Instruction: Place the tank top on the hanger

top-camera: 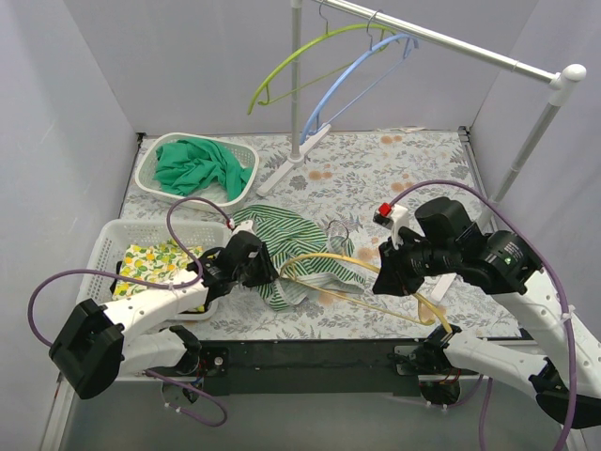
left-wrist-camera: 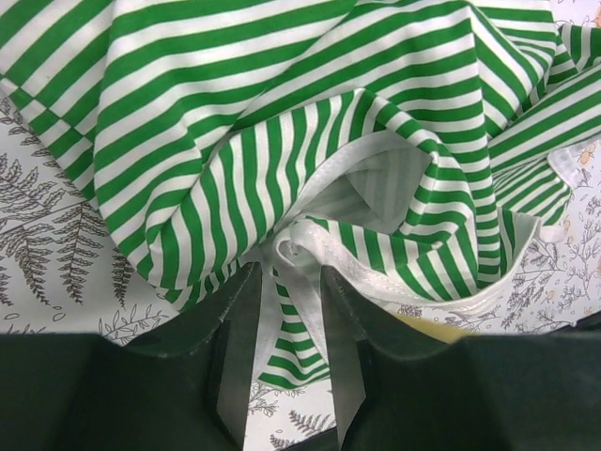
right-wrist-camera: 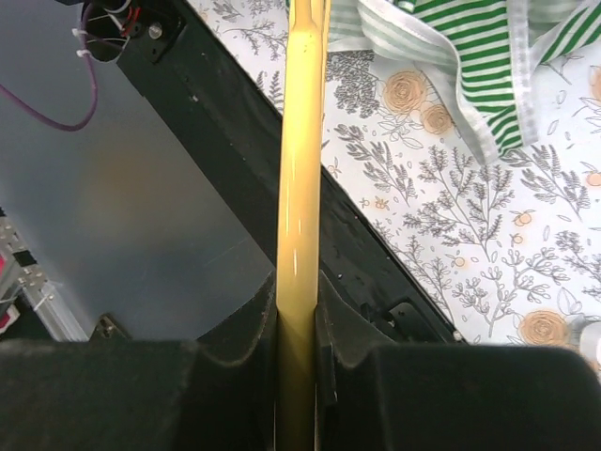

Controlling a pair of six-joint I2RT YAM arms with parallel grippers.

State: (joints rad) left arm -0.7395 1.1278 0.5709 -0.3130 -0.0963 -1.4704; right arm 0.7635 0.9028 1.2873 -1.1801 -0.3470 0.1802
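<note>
The green-and-white striped tank top (top-camera: pixel 299 242) lies bunched on the flowered table, in the middle of the top view. My left gripper (top-camera: pixel 266 268) is at its left edge. In the left wrist view the gripper (left-wrist-camera: pixel 289 282) is part open around a gathered white-edged strap of the tank top (left-wrist-camera: pixel 282 141), and folds fan out from there. The yellow hanger (top-camera: pixel 362 282) lies partly over the garment's right side, with its metal hook (top-camera: pixel 336 230) behind. My right gripper (top-camera: pixel 390 277) is shut on one hanger arm. In the right wrist view the hanger (right-wrist-camera: pixel 300 141) runs straight between the pads of that gripper (right-wrist-camera: pixel 299 291).
A white basket (top-camera: pixel 150 160) with plain green cloth (top-camera: pixel 199 165) stands back left. A nearer basket (top-camera: pixel 108 235) holds lemon-print cloth (top-camera: pixel 160 263). A lime-green hanger (top-camera: pixel 300 56) and a light blue hanger (top-camera: pixel 362 70) hang on the rail (top-camera: pixel 451 42). The rack's foot (top-camera: pixel 291 160) rests on the table.
</note>
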